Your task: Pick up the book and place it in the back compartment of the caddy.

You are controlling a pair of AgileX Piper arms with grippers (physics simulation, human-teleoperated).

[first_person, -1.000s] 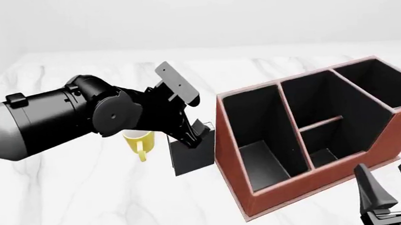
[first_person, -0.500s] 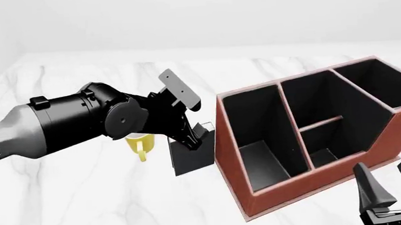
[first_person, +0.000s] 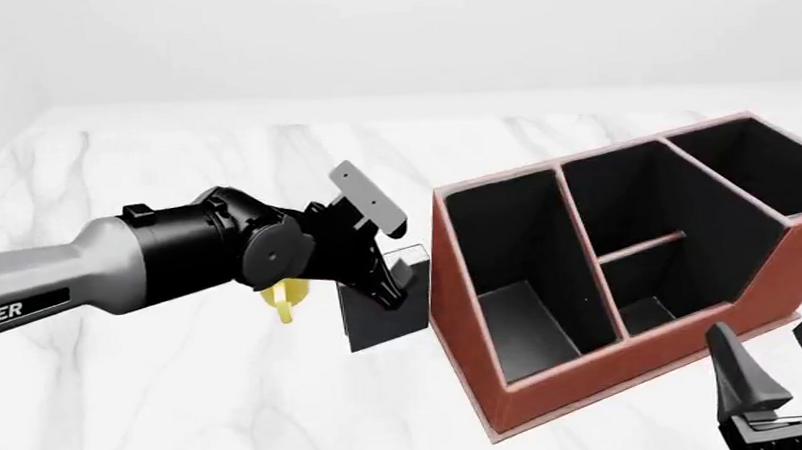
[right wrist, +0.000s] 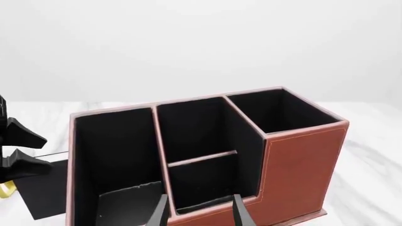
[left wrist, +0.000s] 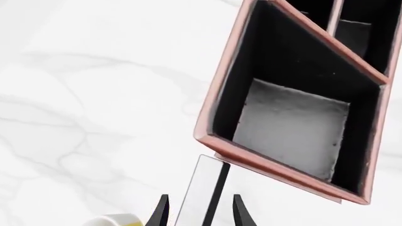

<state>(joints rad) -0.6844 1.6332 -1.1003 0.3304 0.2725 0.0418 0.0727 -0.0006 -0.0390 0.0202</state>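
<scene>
Because the book (first_person: 384,311) stands upright just beside the caddy (first_person: 514,381), on its mug side, you bring the left gripper (left wrist: 197,212) down with a finger either side of the white page edge, parted and not yet closed. The yellow mug (first_person: 282,297) crowds the book's far side. Your right gripper (right wrist: 198,211) idles spread before the caddy's low front wall, holding nothing.

Black book (first_person: 384,314) upright on table, just left of reddish-brown caddy (first_person: 606,363), back compartment (first_person: 644,312) w/ nothing inside
</scene>
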